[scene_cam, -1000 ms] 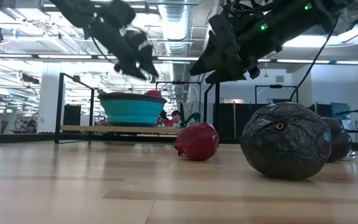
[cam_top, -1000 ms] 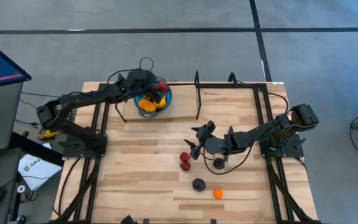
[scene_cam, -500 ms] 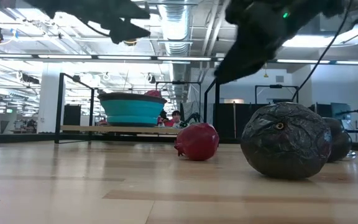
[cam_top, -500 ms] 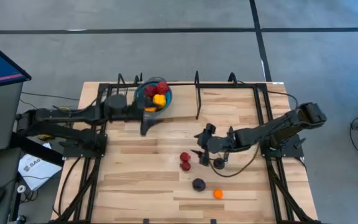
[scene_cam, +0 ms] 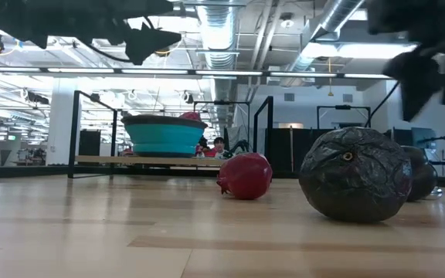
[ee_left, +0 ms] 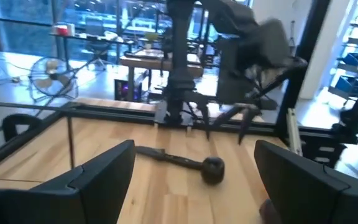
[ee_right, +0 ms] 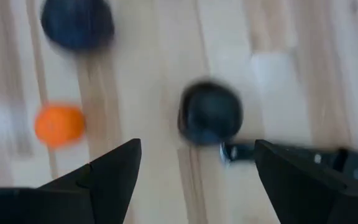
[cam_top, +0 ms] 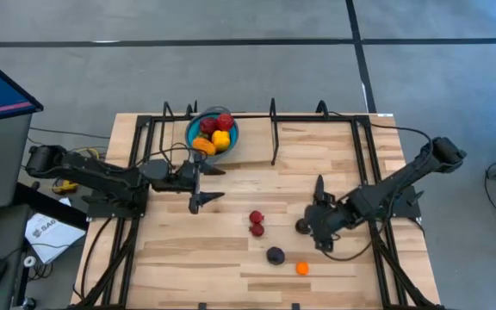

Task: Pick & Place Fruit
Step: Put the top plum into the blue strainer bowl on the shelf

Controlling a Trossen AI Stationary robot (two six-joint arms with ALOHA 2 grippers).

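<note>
Wooden counter (cam_top: 213,250): blue bowl (cam_top: 227,138) holds several fruit; two red (cam_top: 256,223), one purple (cam_top: 275,255), one orange (cam_top: 302,268) remain loose. Left claw (cam_top: 207,183) spread, empty; right claw (cam_top: 319,232) released above them.

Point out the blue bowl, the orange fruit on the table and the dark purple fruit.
blue bowl (cam_top: 194,129), high view, left rim.
orange fruit (cam_top: 302,269), high view, its middle.
dark purple fruit (cam_top: 275,255), high view, its top.
</note>
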